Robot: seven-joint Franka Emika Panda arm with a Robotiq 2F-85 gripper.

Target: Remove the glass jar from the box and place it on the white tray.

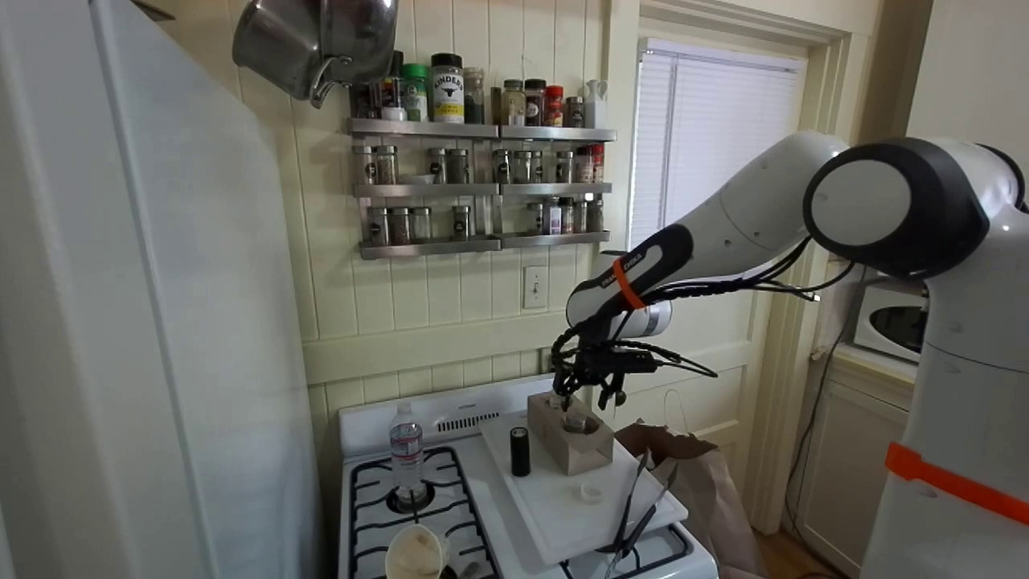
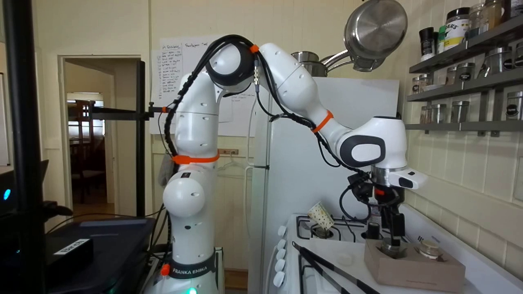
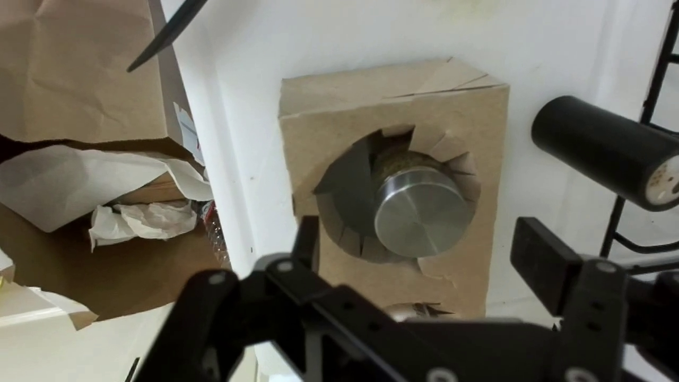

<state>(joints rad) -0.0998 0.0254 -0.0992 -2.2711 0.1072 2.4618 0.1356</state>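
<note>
The tan cardboard box stands on the white tray; the box also shows in an exterior view and in the wrist view. Its top has two round cut-outs. A jar with a flat silver metal lid sits tilted in one cut-out, its lower part hidden by the box. A second lid shows in the other cut-out; the wrist view mostly hides it behind the gripper. My gripper is open and empty above the box, its fingers on either side of the tilted jar and apart from it.
A black cylinder is beside the box on the tray. A small whitish ring lies there too. Black tongs lie across the tray's edge. A water bottle and a cup are over the burners. A paper bag is beside the stove.
</note>
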